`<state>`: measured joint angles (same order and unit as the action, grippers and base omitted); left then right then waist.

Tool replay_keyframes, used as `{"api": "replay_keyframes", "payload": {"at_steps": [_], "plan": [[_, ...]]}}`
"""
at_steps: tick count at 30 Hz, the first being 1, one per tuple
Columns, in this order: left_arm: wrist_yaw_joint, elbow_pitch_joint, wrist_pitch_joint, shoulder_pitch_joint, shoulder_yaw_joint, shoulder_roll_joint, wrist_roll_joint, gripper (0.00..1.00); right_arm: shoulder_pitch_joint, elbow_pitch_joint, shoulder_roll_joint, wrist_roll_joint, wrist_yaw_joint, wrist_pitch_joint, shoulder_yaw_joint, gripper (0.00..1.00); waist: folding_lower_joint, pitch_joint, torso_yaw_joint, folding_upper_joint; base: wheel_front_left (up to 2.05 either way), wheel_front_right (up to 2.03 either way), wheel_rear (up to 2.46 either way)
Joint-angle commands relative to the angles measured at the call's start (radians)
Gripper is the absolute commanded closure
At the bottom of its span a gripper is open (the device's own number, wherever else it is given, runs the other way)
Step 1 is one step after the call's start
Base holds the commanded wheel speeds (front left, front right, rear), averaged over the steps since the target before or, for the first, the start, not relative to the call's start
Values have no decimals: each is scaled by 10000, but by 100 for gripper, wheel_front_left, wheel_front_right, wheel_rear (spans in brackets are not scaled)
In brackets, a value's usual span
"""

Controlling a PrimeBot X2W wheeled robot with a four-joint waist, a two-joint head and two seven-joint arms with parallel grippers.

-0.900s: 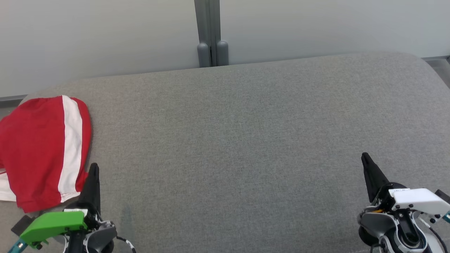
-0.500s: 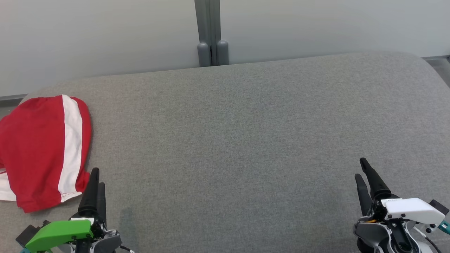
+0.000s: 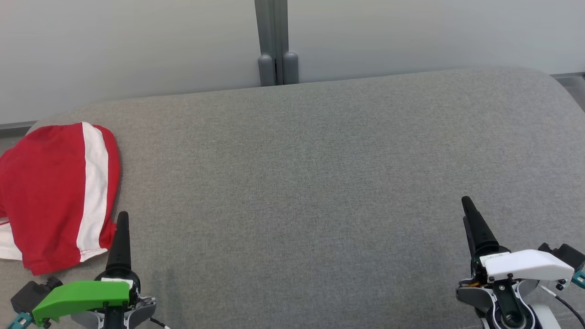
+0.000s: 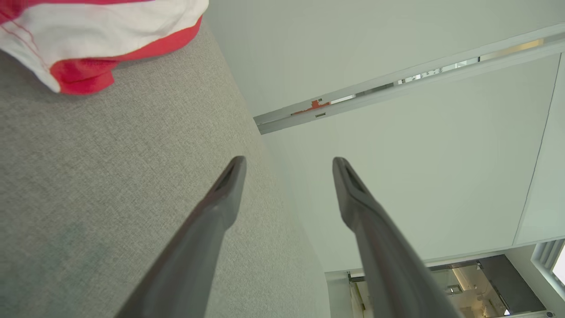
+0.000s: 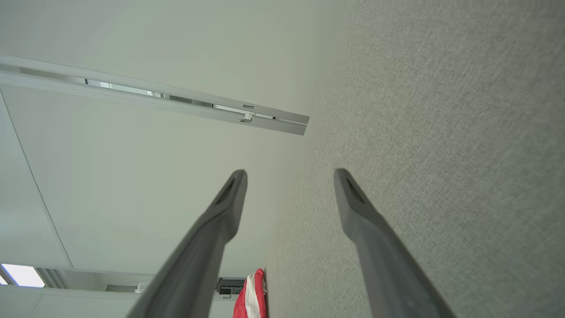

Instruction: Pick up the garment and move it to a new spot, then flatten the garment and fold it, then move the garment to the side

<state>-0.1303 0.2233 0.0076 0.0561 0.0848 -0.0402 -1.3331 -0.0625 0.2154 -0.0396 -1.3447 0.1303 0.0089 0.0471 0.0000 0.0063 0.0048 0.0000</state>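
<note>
The garment (image 3: 50,192) is red with a broad white stripe. It lies folded at the far left edge of the grey padded surface (image 3: 297,173). My left gripper (image 3: 122,219) sits just right of the garment's near corner, apart from it. In the left wrist view this gripper (image 4: 289,165) is open and empty, with the garment (image 4: 88,26) at the top left. My right gripper (image 3: 467,205) hovers over the bare surface at the lower right, far from the garment. The right wrist view shows it (image 5: 289,176) open and empty, and the garment (image 5: 251,296) small in the distance.
Pale wall panels run behind the surface, joined by a grey post (image 3: 273,41) at the middle back. The surface curves down at its left and right ends. A strip of floor (image 3: 571,84) shows at the far right.
Both grippers have turned a little at the wrist, so in the head view the left now shows as a single finger and the right as one finger partly behind the other. The right one has edged left. The garment lies as before.
</note>
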Motion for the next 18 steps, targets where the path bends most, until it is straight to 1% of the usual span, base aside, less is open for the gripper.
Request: {"api": "replay_keyframes", "payload": {"at_steps": [1, 6, 18], "plan": [[-1, -237, -107, 91, 60, -61, 409, 0, -130, -257, -55, 387, 3, -119, -68, 0, 0, 4, 4, 0, 0, 0, 0], [-2, -374, -300, 105, 217, -67, 1135, 0, -149, -452, -60, 1362, 3, -312, -228, 0, 0, 23, 23, 0, 0, 0, 0], [26, -801, -736, 37, 188, -79, 3628, 0, -134, -837, -74, 3455, 4, -753, -581, 0, 0, 20, 75, 0, 0, 0, 0]]}}
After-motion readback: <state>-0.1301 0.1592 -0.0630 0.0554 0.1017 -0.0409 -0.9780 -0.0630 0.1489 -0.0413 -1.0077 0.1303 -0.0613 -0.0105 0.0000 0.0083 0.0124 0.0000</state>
